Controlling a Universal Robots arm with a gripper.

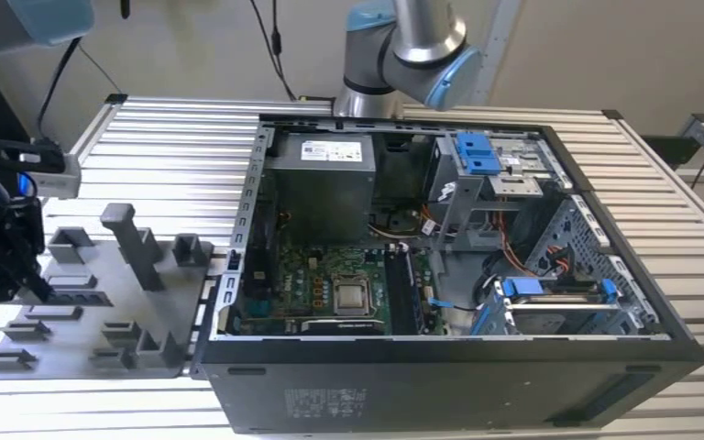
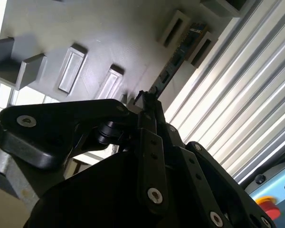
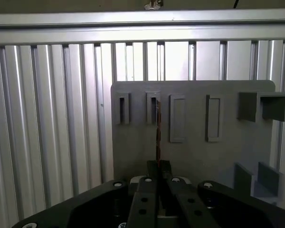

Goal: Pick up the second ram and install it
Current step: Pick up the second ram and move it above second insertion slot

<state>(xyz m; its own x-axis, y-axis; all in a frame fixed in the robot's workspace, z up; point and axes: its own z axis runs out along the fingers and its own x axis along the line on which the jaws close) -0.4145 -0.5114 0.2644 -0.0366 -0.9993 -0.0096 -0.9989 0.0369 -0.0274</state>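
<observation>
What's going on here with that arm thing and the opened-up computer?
A robot arm has its hand above the grey fixture plate, at one end of the second ram. This is a thin dark stick held in the closed gripper, and it has already been lifted out from the plate's small blocks. The open computer case sits beside the plate, on the exterior view's right.

Bright, even room light: glare streaks the ribbed table (image 2: 237,109) — the case (image 1: 450,390) interior sits shadowed.
</observation>
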